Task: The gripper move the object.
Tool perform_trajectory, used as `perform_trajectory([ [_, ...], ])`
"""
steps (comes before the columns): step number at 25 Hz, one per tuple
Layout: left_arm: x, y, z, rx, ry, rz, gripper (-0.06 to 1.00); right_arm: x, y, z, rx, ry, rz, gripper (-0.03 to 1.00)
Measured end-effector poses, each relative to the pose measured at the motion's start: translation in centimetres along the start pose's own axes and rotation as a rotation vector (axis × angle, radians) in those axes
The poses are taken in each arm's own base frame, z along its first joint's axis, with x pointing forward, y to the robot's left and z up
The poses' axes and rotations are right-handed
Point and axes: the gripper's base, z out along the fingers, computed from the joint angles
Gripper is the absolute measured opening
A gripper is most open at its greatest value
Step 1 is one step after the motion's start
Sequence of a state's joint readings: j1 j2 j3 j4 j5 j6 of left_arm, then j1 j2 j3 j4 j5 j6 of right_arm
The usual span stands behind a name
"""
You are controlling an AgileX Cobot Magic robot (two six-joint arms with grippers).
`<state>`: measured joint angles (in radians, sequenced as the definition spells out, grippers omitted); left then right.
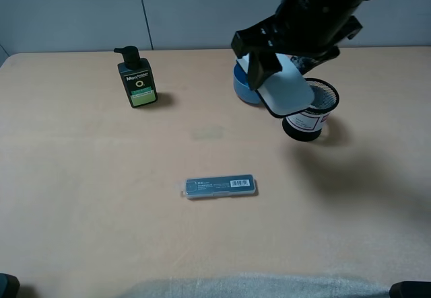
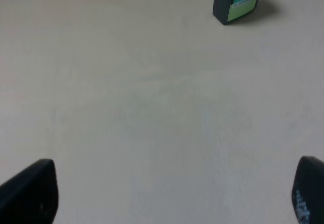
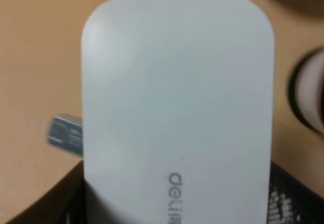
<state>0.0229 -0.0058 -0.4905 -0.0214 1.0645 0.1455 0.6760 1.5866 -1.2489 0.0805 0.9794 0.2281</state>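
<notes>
Exterior high view: right gripper (image 1: 260, 68) held the white case (image 1: 288, 91) clamped aloft, clear of the table (image 1: 81, 177) for carrying.

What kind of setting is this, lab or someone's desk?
Probably a robot test bench: a bare tan table against plain grey wall panels, unrelated props on it (pump bottle, barcode case, mesh cup), and the right tool holding a white case.
</notes>
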Motion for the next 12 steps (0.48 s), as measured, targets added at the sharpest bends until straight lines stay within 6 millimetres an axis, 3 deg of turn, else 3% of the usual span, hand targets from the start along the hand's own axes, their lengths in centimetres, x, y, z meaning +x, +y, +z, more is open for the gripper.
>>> perform_trajectory([
  [12,0.0,0.0,0.0,0.0,0.0,0.0,0.93,-2.7,6.9,4.7,-0.049,0.023,-0.15,0.46],
])
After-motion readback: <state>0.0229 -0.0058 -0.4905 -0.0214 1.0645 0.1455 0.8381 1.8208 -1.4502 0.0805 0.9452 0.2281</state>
